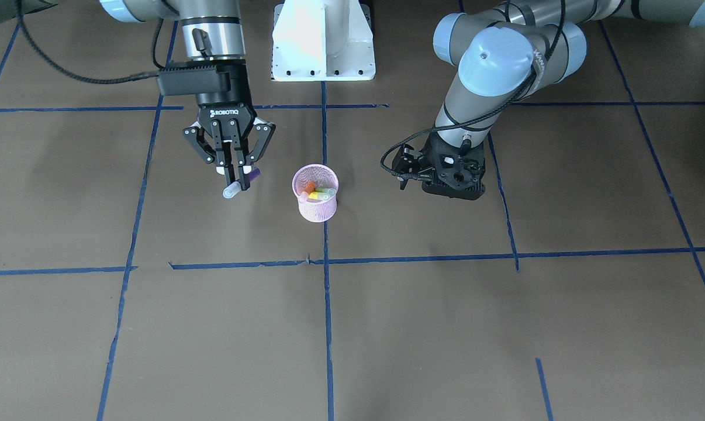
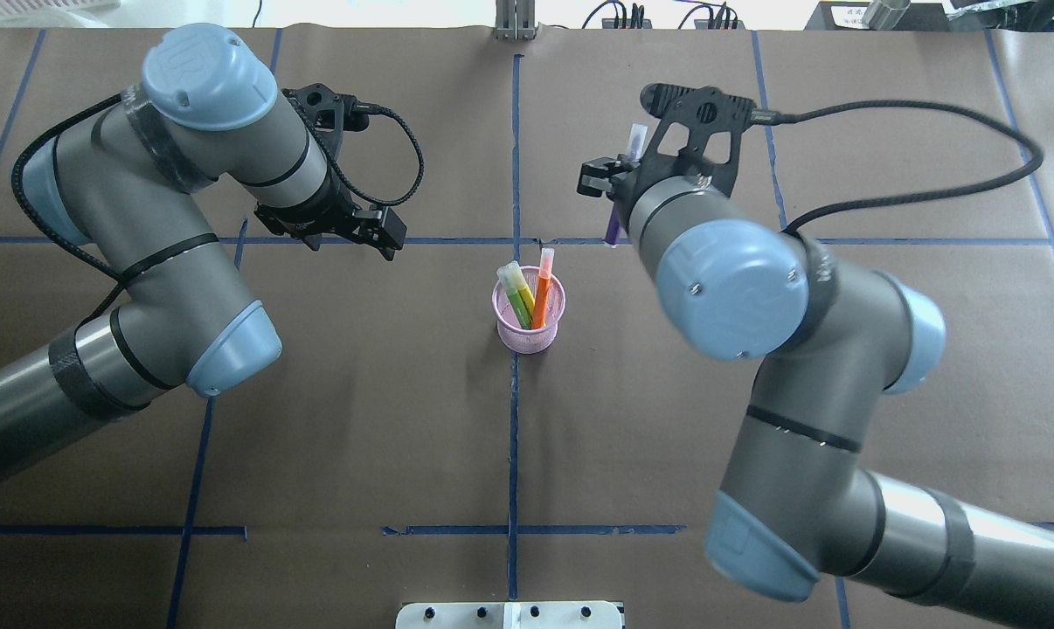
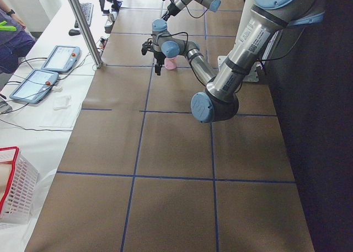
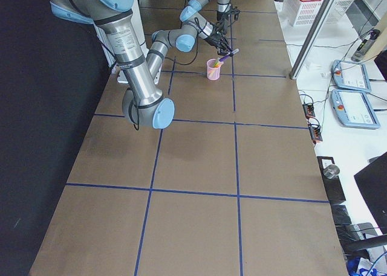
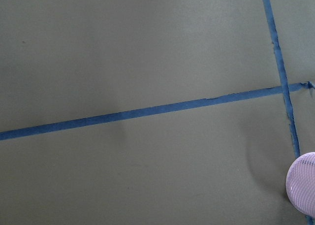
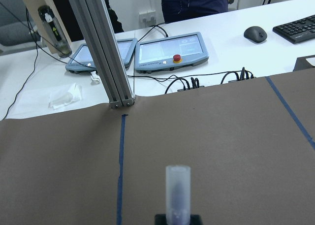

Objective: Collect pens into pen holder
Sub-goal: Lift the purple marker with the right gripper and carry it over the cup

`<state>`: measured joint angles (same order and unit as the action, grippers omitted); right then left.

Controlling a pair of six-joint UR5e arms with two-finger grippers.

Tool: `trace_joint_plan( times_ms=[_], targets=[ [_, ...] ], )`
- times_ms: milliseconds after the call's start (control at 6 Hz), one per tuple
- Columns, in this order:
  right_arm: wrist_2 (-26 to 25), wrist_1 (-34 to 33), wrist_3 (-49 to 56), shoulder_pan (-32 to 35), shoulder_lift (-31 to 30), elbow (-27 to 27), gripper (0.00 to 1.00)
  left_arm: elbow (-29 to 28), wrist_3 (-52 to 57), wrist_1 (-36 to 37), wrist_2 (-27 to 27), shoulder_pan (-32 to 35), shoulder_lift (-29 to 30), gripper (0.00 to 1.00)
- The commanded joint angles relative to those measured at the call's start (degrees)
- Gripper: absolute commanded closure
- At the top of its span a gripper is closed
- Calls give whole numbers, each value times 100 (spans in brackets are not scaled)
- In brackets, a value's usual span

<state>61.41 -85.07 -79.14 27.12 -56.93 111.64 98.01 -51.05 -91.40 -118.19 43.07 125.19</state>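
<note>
The pink mesh pen holder [image 1: 316,206] stands upright near the table's middle, also seen from overhead [image 2: 528,337]. An orange pen [image 2: 542,293], a green pen [image 2: 521,304] and a yellow pen [image 2: 509,278] stand in it. My right gripper [image 1: 238,182] is shut on the purple pen [image 1: 252,173], held tilted above the table beside the holder. The pen's pale cap [image 6: 177,185] shows in the right wrist view. My left gripper [image 1: 404,169] hangs on the holder's other side; it looks open and holds nothing. The holder's edge [image 5: 302,188] shows in the left wrist view.
Blue tape lines [image 1: 326,327] grid the brown table. The white robot base [image 1: 323,41] is behind the holder. Beyond the far edge stand an aluminium post [image 6: 106,52], control tablets [image 6: 172,50] and cables. A white basket [image 3: 14,186] sits off the left end.
</note>
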Motion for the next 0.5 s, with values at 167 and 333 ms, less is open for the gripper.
trace_joint_plan(
  times_ms=[167,333],
  targets=[
    [-1103,-1,-645,-601,454,-774,100,-10,-2,-1,-2,0,14,1],
    [-1409,8,-750,-872,463,-906,100,-18,-2,-1,-2,-9,14,1]
  ],
)
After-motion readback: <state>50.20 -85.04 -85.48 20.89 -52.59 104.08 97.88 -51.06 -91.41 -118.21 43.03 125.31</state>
